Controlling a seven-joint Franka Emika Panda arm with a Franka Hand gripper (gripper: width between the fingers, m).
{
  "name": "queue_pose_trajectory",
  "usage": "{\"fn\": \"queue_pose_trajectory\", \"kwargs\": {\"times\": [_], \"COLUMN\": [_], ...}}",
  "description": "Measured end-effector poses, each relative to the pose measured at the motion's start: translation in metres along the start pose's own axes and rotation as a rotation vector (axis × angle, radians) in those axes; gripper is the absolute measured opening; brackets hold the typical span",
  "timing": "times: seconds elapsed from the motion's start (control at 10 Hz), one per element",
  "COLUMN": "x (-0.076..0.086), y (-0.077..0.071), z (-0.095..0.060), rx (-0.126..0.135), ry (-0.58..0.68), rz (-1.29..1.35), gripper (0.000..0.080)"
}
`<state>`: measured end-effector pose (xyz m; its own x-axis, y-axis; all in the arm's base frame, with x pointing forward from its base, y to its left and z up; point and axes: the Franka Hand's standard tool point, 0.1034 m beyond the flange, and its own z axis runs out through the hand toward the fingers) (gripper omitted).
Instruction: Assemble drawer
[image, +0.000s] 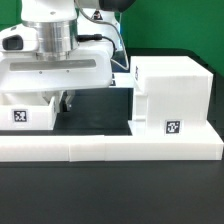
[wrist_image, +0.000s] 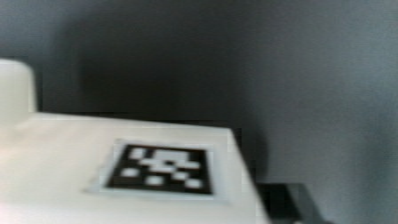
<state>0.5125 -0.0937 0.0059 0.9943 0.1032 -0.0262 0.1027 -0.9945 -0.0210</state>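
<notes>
1. The drawer lies in separate parts. The cube-like housing (image: 170, 95) stands at the exterior view's right, against the long low border bar (image: 110, 150). One open tray (image: 32, 106) sits well apart from it at that view's left, also just behind the bar.
2. The gripper (image: 63, 100) hangs low just beside the tray's inner end. The wide hand body leaves the fingers partly in sight, and they are slightly open, but it cannot be told whether they are pinching.
3. The wrist view is blurred. It shows a white face with a tag (wrist_image: 169, 168) close under the camera, probably the tray.
4. Handling, as a judgement: the tray looks like thin-walled rigid plastic, light and stiff, with smooth sides that may slip.
5. A side wall looks the best hold, one finger inside and one outside. The flat wall gives the pads full contact, which the round knob would not.
6. The housing seems too wide to pinch and is better left braced against the bar.
</notes>
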Motion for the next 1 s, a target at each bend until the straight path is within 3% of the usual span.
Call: {"fn": "queue_pose_trajectory", "kwargs": {"times": [0.2, 0.8, 0.9, 1.0], "x": [0.0, 0.001, 0.005, 0.008], "y": [0.0, -0.001, -0.011, -0.023], "z": [0.0, 0.0, -0.007, -0.015], "rx": [0.0, -0.001, -0.012, -0.003], "ry": [0.0, -0.001, -0.007, -0.02], "rz": [0.0, -0.008, -0.066, -0.096], "gripper": [0.0041, 0.0041, 0.0042, 0.0042]}}
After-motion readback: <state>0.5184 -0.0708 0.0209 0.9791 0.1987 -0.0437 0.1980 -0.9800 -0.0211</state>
